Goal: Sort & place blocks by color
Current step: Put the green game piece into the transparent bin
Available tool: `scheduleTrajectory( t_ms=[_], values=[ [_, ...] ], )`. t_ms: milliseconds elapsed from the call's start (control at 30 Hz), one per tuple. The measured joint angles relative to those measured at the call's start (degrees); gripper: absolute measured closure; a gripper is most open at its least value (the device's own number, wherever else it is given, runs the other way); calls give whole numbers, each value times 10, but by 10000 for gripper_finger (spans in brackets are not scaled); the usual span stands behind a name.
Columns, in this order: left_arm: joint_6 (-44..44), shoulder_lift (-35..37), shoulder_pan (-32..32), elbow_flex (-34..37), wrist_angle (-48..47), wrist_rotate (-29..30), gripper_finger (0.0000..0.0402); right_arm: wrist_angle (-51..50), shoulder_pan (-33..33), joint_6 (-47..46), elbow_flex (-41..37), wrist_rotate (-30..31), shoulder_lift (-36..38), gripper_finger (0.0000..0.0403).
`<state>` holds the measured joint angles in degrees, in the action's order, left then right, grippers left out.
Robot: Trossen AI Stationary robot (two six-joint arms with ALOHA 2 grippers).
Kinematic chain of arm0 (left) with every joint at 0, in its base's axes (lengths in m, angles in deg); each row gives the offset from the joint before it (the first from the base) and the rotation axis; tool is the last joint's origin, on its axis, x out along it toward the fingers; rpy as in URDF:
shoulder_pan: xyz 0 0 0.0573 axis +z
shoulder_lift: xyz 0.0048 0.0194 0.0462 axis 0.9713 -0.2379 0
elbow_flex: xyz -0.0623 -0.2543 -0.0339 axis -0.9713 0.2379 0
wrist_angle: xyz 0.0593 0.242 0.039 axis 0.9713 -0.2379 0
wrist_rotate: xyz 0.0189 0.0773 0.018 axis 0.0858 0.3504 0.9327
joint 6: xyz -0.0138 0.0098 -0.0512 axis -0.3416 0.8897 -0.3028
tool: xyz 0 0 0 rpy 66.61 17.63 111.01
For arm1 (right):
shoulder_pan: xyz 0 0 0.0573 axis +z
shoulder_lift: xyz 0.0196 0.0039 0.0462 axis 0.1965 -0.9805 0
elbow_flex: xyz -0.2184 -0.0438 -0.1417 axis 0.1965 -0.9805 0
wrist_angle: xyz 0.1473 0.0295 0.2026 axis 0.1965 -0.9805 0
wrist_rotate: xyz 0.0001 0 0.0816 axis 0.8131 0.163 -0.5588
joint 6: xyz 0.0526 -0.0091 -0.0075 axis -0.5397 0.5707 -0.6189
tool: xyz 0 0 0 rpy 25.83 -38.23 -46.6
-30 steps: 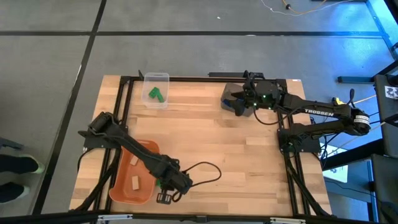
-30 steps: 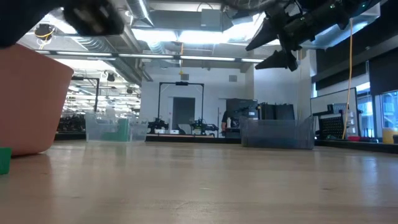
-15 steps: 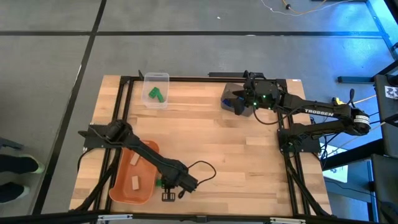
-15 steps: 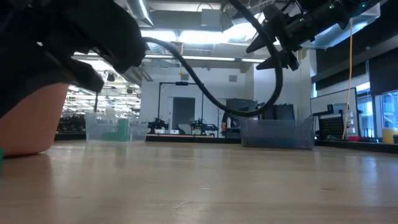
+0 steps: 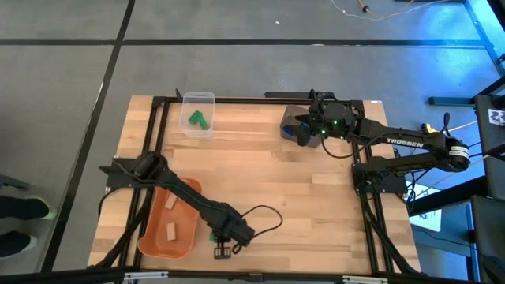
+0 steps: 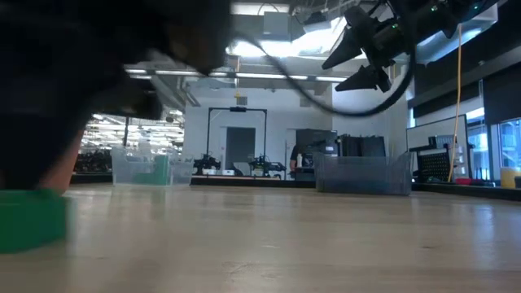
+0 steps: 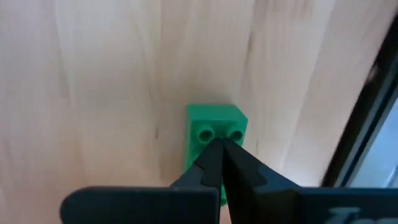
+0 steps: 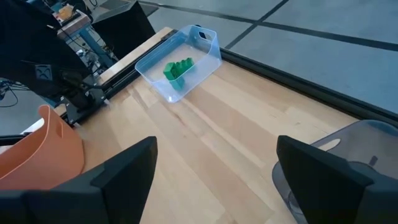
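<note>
Your left gripper (image 7: 222, 144), fingers closed and empty, hovers over the small green studded brick (image 7: 214, 127) beside the orange plastic tub (image 5: 167, 229). Your right gripper (image 5: 302, 132) stands open, well apart from that tub.

The light wooden worktop (image 5: 292, 189) has a black metal frame (image 5: 162, 118) around its edges. A clear plastic box (image 5: 197, 114) sits near the far edge. A dark grey bin (image 5: 293, 124) sits further along that edge. A rectangular orange tub (image 5: 170, 222) sits at the near left. Beside it lies one small green brick (image 7: 214, 134).
</note>
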<state>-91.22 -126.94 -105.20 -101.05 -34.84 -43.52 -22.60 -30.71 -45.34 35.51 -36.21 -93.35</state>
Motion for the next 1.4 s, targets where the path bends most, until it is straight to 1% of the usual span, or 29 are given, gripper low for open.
scheduleTrajectory(
  t_ms=[100, 233, 300, 400, 533, 633, 733, 800, 933, 1000, 1100, 1167, 1233, 1300, 1400],
  values=[
    [18, 0, 12, 0, 44, 46, 401, 0, 0, 0, 0, 0, 0, 73],
    [52, -1, 40, 0, 93, 140, 402, 0, 0, 0, 0, 0, 0, 73],
    [76, -1, 57, 0, 98, 182, 401, 0, 0, -2, 0, 0, 0, 73],
    [127, -2, 86, 1, 90, 230, 401, 0, 0, -2, 0, 0, 0, 73],
    [201, -2, 132, 2, 74, 276, 401, 0, 0, -11, 0, -1, 0, 73],
    [243, -2, 169, 2, 66, 278, 401, 0, 0, -17, 0, -1, 0, 73],
    [249, 3, 199, -2, 44, 251, 401, 0, 0, -17, 0, -1, 0, 73],
    [251, 18, 211, -9, 18, 232, 401, 0, 0, -16, 0, -1, 0, 73],
    [253, 67, 218, -16, -4, 236, 401, 0, 0, -14, 0, -1, 0, 73],
    [240, 89, 217, -16, 3, 236, 401, 0, 0, -12, 0, -1, 0, 73],
    [183, 113, 217, -16, 7, 236, 398, 0, 0, -2, 0, -1, 0, 73],
    [144, 119, 218, -17, 7, 234, 384, 0, 0, -1, 0, -1, 0, 73],
    [117, 119, 222, -16, 7, 224, 359, 0, 0, -1, 0, -1, 0, 73],
    [98, 119, 226, -11, 11, 212, 328, 0, 0, -1, 0, -1, 0, 73],
    [67, 119, 238, 9, 27, 175, 272, 0, 0, -1, 0, -1, 0, 73]
  ],
)
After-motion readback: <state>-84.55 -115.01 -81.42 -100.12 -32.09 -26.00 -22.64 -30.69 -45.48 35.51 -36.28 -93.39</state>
